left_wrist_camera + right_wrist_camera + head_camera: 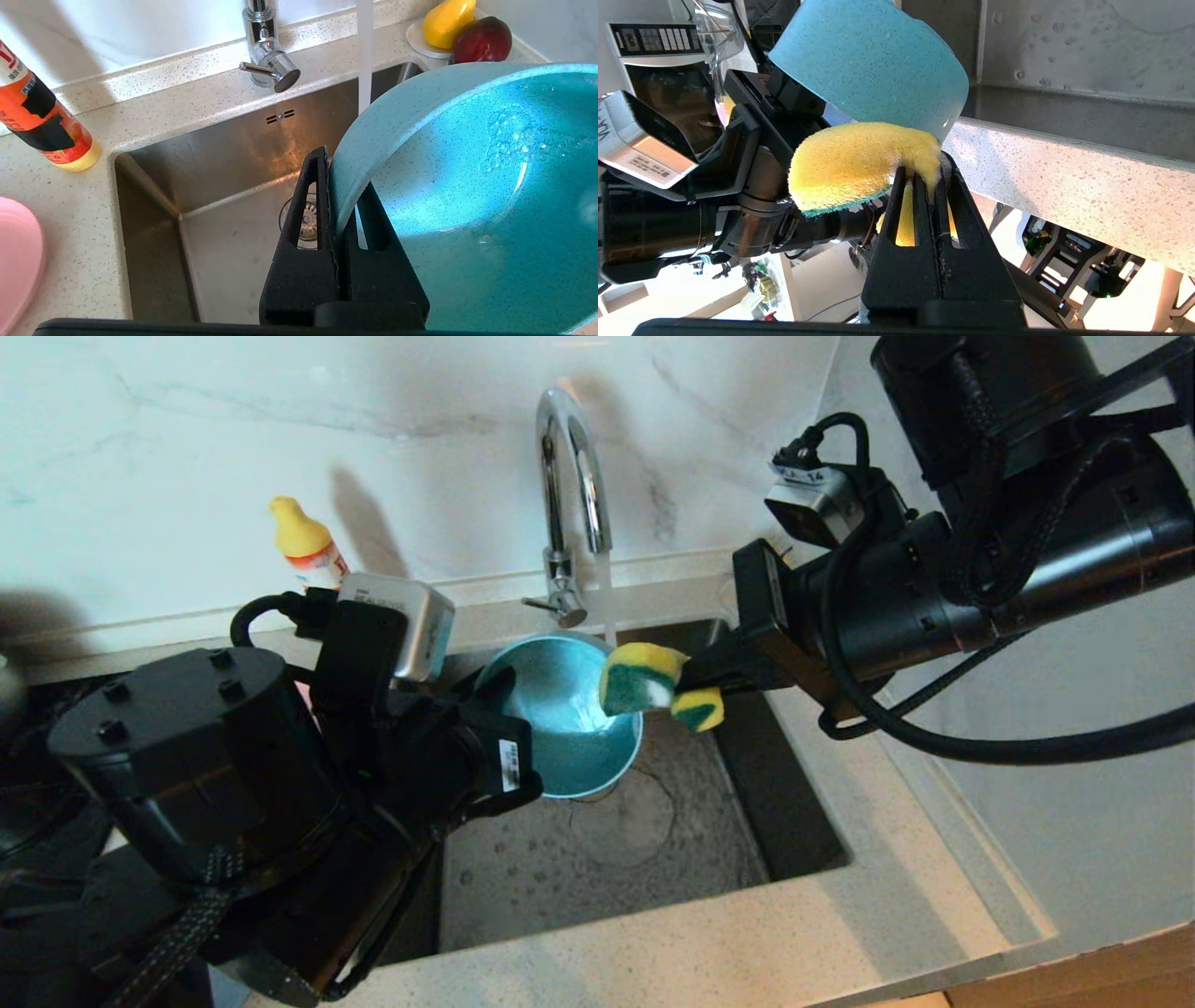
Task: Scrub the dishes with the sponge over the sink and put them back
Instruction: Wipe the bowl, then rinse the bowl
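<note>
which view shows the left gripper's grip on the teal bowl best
The left wrist view: the left gripper is shut on the teal bowl rim, one finger each side. The head view hides that grip behind the arm; the right wrist view shows only the bowl's outside above the sponge.

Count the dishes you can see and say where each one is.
2. The teal bowl is held over the sink by the left gripper. A pink plate lies on the counter beside the sink. Others may be out of view.
</note>
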Robot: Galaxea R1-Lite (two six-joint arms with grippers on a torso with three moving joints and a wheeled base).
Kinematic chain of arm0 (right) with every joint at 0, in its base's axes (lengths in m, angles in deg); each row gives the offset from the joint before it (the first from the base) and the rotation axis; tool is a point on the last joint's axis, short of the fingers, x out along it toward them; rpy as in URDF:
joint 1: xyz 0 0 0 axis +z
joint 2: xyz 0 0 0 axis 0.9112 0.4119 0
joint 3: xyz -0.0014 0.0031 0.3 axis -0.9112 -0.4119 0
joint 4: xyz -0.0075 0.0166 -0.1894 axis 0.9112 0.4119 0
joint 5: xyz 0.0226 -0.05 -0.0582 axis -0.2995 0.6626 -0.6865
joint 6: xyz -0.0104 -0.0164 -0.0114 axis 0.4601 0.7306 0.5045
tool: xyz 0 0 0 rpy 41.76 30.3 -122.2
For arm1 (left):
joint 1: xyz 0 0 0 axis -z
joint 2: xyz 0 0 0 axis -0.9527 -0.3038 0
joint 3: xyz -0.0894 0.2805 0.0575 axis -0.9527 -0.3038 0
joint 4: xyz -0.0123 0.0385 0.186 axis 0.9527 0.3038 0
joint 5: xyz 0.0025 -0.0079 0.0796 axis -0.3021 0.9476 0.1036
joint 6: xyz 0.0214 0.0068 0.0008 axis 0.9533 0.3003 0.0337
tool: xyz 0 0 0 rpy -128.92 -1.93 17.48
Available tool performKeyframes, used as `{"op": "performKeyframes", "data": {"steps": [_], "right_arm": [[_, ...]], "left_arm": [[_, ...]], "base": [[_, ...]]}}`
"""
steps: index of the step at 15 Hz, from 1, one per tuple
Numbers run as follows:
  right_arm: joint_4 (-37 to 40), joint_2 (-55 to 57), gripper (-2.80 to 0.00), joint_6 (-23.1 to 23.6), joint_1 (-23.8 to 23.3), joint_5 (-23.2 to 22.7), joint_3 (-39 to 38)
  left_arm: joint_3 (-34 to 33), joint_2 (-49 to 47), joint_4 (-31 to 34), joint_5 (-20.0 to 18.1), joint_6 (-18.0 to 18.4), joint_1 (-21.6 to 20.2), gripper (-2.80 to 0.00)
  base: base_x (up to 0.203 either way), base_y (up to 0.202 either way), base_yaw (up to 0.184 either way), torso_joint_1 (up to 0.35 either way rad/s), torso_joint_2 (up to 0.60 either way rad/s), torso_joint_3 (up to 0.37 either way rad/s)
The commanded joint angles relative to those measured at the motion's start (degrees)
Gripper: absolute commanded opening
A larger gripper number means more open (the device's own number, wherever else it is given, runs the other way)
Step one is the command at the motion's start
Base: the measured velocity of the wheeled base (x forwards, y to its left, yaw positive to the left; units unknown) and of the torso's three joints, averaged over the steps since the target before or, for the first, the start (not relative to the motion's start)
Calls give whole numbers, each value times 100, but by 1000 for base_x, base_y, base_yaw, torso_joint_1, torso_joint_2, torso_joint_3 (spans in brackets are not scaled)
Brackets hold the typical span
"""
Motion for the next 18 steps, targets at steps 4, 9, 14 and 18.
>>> {"op": "performKeyframes", "data": {"steps": [4, 9, 14, 18], "right_arm": [[50, -353, -280, -18, -66, -28, -5], [188, -869, -280, 19, -66, -26, -17], [386, -1223, -280, 60, -66, -4, -405], [378, -1329, -280, 87, -66, 5, -659]], "left_arm": [[-22, 3, -21, 22, 5, 1, -280], [-24, 18, 405, 22, -113, -143, -280], [279, 32, 2232, -53, -1154, -332, -280], [1218, -95, 4447, -582, -2401, -570, -280]], "base": [[0, 0, 0, 0, 0, 0], [0, 0, 0, 0, 0, 0], [0, 0, 0, 0, 0, 0], [0, 0, 0, 0, 0, 0]]}}
